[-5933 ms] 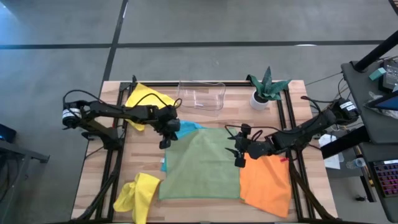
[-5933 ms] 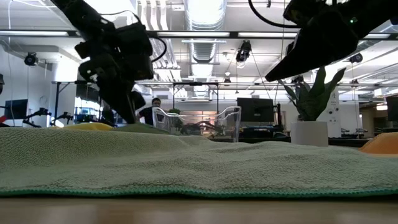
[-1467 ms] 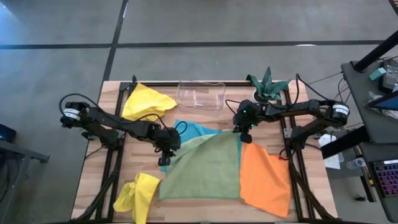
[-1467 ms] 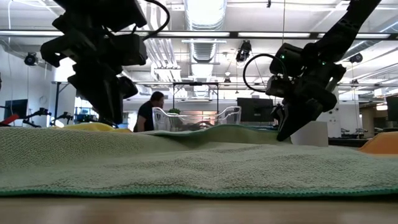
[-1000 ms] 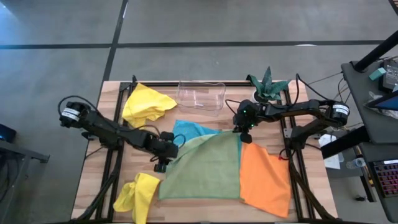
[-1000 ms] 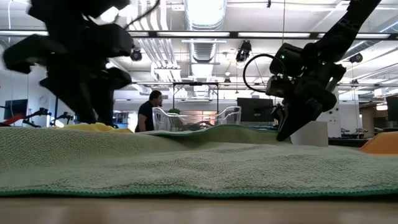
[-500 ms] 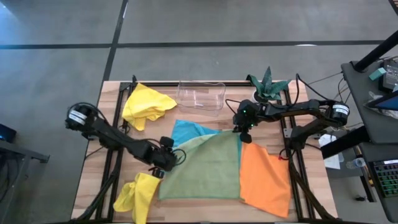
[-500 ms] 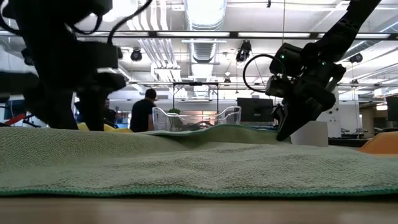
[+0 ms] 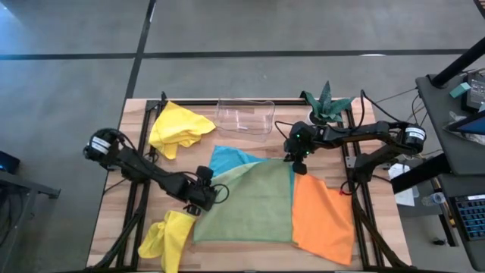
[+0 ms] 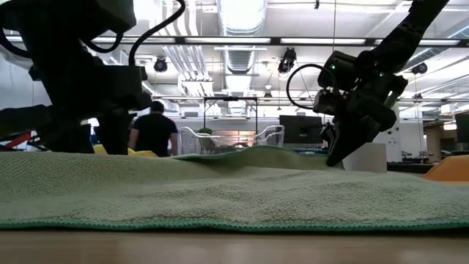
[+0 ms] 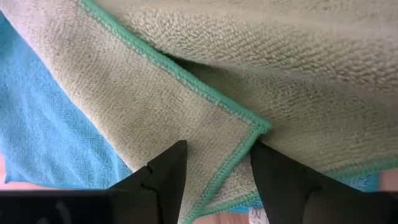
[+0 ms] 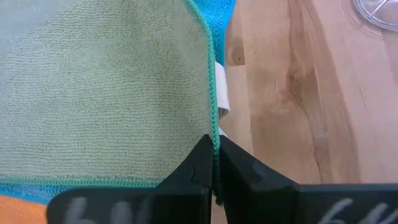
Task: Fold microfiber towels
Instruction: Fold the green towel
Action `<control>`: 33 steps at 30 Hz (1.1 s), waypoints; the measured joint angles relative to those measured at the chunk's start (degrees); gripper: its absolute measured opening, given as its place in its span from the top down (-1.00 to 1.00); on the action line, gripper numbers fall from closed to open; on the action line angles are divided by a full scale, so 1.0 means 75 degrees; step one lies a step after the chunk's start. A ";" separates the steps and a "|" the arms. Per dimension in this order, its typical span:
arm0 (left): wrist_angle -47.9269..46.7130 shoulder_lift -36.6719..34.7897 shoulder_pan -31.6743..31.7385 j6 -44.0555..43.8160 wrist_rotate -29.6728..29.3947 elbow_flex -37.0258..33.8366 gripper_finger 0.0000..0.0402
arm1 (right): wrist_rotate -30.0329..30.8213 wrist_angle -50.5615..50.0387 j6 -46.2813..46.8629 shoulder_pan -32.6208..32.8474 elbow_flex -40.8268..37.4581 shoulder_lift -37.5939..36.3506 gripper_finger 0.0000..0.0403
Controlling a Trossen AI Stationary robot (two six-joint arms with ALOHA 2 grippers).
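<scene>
Your right gripper (image 9: 296, 161) sits at the far right corner of the sage green microfiber towel (image 9: 254, 201), its jaws pressed together on the towel's teal-stitched edge; in the low view that corner is lifted slightly off the wooden bench (image 9: 250, 255). Your left gripper (image 9: 206, 199) is down at the towel's left corner, near the middle of the bench. Its jaws stand apart, one on each side of the folded-over corner, and you can't tell from the wrist view whether they touch the cloth.

The green towel lies spread over the centre of the bench, covering part of the turquoise blue microfiber towel (image 9: 227, 161), which shows at its far left edge. The orange microfiber towel (image 9: 323, 220) lies flat against the green one's right side. One bright yellow microfiber towel (image 9: 179, 128) is crumpled at the far left, and the other yellow towel (image 9: 167, 237) is bunched at the near left, just beside your left gripper.

A clear plastic tray (image 9: 244, 115) and a small green plant in a white pot (image 9: 323, 108) stand along the far edge. A person (image 10: 154, 130) stands in the room behind.
</scene>
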 joint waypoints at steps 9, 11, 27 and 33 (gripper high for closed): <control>-0.0080 0.0024 -0.0003 0.0202 -0.0188 -0.0001 0.19 | -0.0002 0.0000 0.0028 0.0000 0.0000 0.0000 0.96; -0.0075 0.0023 -0.0001 0.0208 -0.0367 0.0003 0.19 | -0.0002 0.0000 0.0028 0.0000 0.0000 0.0000 0.96; -0.0058 -0.0015 -0.0003 0.0210 -0.0997 0.0063 0.58 | -0.0002 0.0000 0.0046 0.0000 0.0000 0.0000 0.96; -0.0060 -0.0046 -0.0002 0.0208 -0.0991 0.0158 0.73 | -0.0005 0.0000 0.0093 0.0000 0.0000 0.0000 0.96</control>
